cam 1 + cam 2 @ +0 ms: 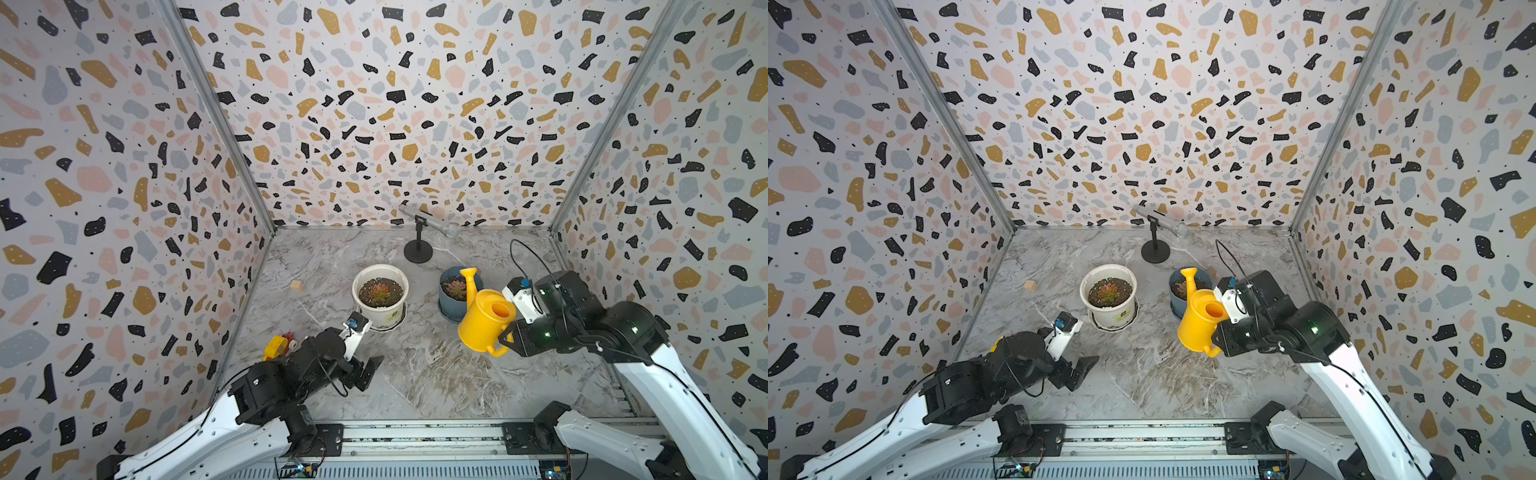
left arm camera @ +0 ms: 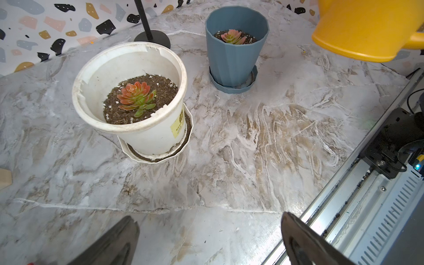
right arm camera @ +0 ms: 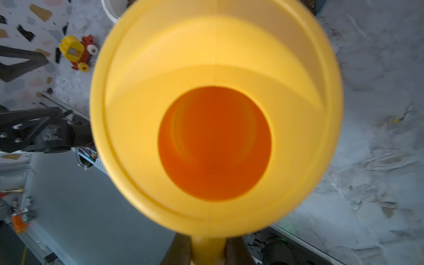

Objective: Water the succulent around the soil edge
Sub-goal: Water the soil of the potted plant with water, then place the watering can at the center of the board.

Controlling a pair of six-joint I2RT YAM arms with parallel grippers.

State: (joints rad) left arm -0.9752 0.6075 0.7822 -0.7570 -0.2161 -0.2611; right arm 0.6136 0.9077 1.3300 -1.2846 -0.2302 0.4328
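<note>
Holding entry, one moment, watering job

- Watering can: yellow, lifted clear of the table and roughly upright. Its spout overlaps the near-right rim of the blue pot in both top views. How high it sits above the rim cannot be told.
- Right gripper: closed on the can's handle, one finger on each side.
- Left gripper: jaws spread wide and empty, well above the near-left table.
- Succulent, blue pot: far right, on a saucer, with dark soil around it.
- Succulent, white pot: centre, on a saucer, apart from the blue pot. Its soil sits well below the rim.
- Extras: a microphone stand far behind the pots, a wooden block far left, a toy near left.

Progress, judged: the can is picked up and carried to the blue pot, which looks like the target. No stream shows and the can is hardly tipped, so the pour around the soil edge looks to be over.

Room: the near-centre table is open. The right wall stands close behind the arm, which limits any swing to the right. The microphone stand crowds the far side of a circling spout, and the white pot bounds the left. The plant sits mid-soil, so the spout had to keep to the rim
</note>
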